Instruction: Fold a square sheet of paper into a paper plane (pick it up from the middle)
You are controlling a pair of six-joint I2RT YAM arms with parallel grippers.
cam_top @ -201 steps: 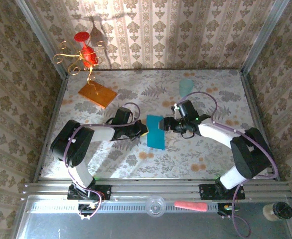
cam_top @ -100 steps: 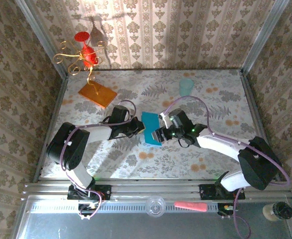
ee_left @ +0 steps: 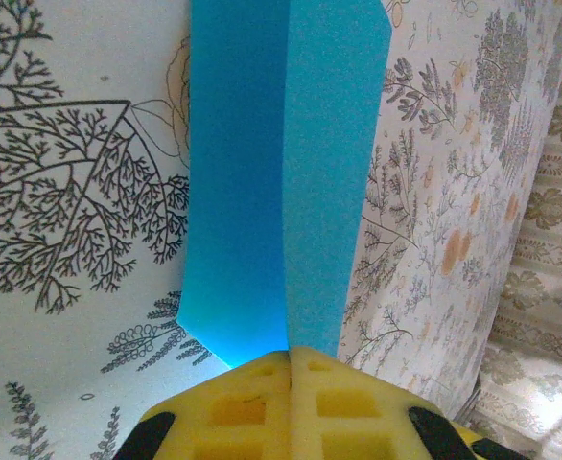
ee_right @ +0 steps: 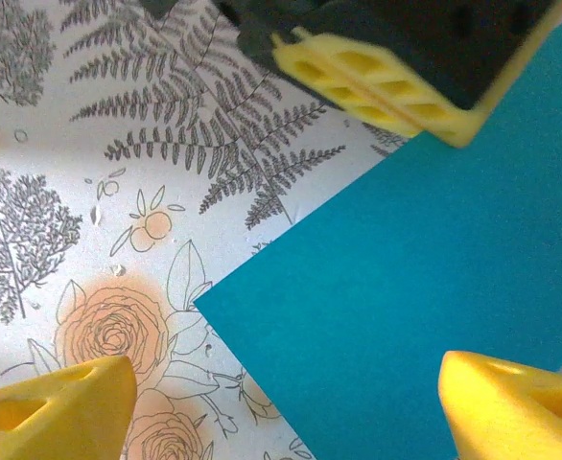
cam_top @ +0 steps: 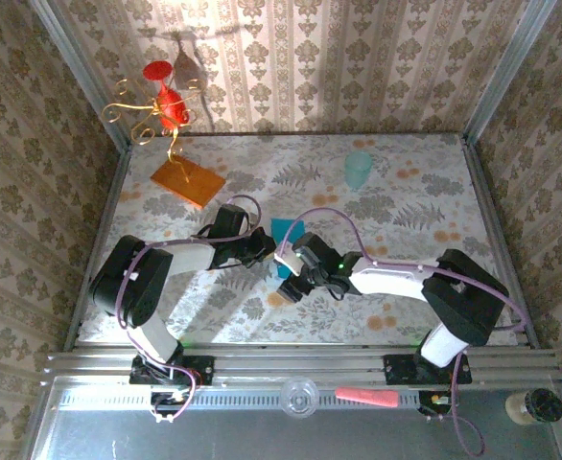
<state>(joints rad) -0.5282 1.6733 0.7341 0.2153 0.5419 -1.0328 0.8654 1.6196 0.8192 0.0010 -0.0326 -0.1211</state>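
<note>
The square sheet of paper (ee_left: 281,144) is teal-blue and bent along a centre crease into two upright flaps. My left gripper (ee_left: 290,356) is shut on its near end at the crease. In the top view the left gripper (cam_top: 267,251) sits mid-table with the paper (cam_top: 285,229) sticking out beyond it. My right gripper (cam_top: 289,274) is open right beside it, partly covering the sheet. In the right wrist view its yellow fingertips (ee_right: 51,407) straddle a corner of the paper (ee_right: 434,287), not touching it, with the left gripper's pads (ee_right: 386,86) above. The paper plane is out of view.
An orange slab (cam_top: 187,180) lies at the back left, below a red and gold wire ornament (cam_top: 166,107). A pale mint cup (cam_top: 358,169) stands at the back right. Patterned walls close in three sides. A pink object (cam_top: 365,397) rests on the front rail.
The right gripper has moved a little left and toward the front and opened wider. The left gripper has drawn the sheet slightly left while staying shut on it.
</note>
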